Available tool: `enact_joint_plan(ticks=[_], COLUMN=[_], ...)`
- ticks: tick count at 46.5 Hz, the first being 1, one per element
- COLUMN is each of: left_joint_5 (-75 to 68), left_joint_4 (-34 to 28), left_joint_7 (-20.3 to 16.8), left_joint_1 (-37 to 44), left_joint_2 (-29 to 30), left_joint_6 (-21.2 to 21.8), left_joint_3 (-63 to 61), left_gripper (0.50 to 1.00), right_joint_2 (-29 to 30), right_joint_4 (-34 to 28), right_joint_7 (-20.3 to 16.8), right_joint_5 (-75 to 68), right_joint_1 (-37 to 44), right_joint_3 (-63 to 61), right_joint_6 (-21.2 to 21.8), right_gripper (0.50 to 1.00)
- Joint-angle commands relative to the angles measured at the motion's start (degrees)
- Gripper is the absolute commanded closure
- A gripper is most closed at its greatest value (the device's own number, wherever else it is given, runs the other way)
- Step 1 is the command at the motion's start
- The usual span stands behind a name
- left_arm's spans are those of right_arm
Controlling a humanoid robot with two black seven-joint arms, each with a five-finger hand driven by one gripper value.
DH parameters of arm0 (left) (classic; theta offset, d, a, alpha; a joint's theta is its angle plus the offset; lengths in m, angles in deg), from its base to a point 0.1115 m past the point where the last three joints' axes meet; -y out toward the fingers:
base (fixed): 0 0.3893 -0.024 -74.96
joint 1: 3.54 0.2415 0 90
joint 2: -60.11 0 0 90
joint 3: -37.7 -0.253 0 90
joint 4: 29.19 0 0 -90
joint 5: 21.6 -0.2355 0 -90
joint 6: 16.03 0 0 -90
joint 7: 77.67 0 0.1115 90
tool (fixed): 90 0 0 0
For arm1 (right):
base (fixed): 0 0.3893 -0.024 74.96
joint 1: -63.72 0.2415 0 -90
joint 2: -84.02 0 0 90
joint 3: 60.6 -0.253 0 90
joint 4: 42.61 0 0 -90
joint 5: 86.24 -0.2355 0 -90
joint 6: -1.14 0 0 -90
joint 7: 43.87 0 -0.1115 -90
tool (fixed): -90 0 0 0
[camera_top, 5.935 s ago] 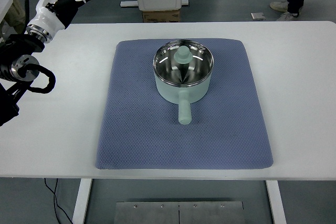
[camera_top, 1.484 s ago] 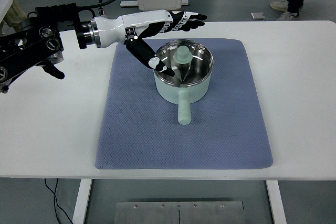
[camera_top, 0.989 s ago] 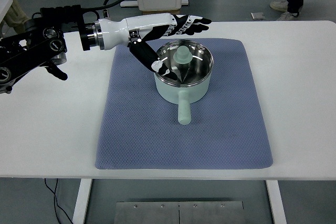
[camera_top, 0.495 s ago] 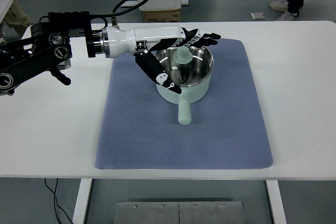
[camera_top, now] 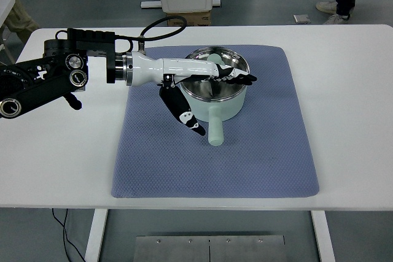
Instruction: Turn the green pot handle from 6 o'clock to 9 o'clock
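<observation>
Still upright, pale green pot, handle toward six o'clock.

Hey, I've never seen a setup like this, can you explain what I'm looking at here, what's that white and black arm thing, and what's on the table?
This is a single camera looking steeply down from the robot's own side of a white table. The white and black thing is the humanoid robot's left arm, coming in from the picture's left edge and ending in a left hand with fingers. A blue mat lies on the table, and on it stands a green pot with a shiny metal inside. Its handle points toward the camera, the 6 o'clock position. The hand is spread open over the pot, fingers across the rim and thumb down beside the handle; it grips nothing. The right arm is out of view. A person's legs show at the top right.
</observation>
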Motion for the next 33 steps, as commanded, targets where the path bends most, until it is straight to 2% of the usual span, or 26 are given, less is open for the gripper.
enact_joint_plan(ticks=[1,33], left_joint_5=[-0.4,-6.4], left_joint_4=[0.0,0.5], left_joint_7=[0.0,0.0], left_joint_1=[-0.1,0.5], left_joint_2=[-0.1,-2.3], left_joint_6=[0.0,0.1], left_joint_3=[-0.2,-3.2], left_gripper=[0.5,0.5], right_joint_2=[0.0,0.0], right_joint_4=[0.0,0.0], right_joint_7=[0.0,0.0], right_joint_5=[0.0,0.0], right_joint_1=[0.0,0.0], right_joint_3=[0.0,0.0], right_joint_6=[0.0,0.0], right_gripper=[0.5,0.5])
